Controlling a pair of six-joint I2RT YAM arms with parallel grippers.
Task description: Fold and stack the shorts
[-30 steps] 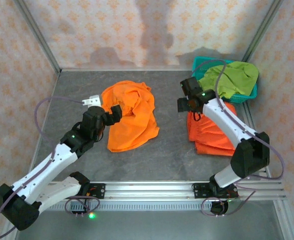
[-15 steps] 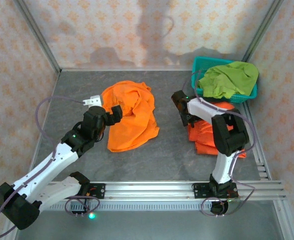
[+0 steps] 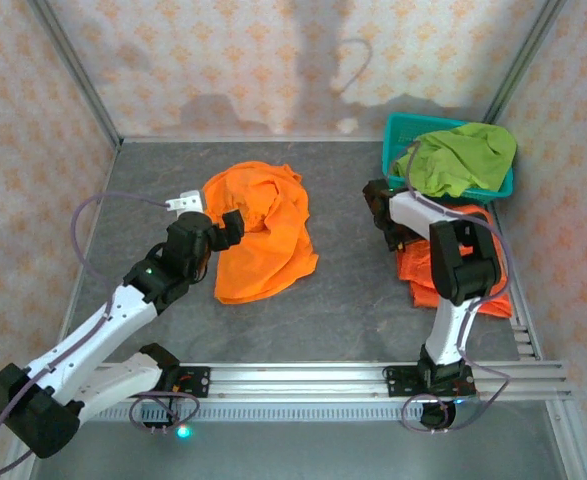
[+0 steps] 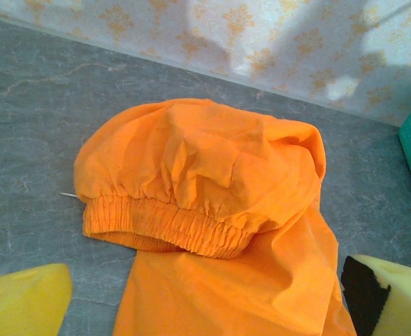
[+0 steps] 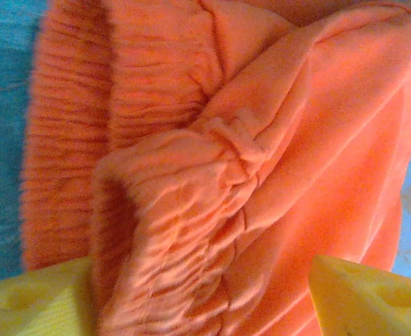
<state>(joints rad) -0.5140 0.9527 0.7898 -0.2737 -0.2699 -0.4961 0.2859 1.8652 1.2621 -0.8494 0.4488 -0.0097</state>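
Loose orange shorts (image 3: 263, 235) lie spread at mid-table, gathered waistband (image 4: 166, 227) toward my left arm. My left gripper (image 3: 211, 212) hovers at their left edge, open; its yellow pads (image 4: 23, 301) flank the cloth (image 4: 219, 280) without touching it. More orange shorts (image 3: 453, 275) lie in a stack at the right. My right gripper (image 3: 383, 222) sits low on that stack's left end. Its pads (image 5: 370, 301) stand wide apart with a bunched waistband fold (image 5: 177, 238) between them. Lime-green shorts (image 3: 463, 155) fill the basket.
The teal mesh basket (image 3: 398, 130) stands in the back right corner against the wall. Patterned walls close in the table on three sides. A metal rail (image 3: 373, 375) runs along the near edge.
The right arm has folded in and its gripper has dropped onto the stack's left end, jaws narrowing slightly. The stack has slid to the right. The left arm has not moved.
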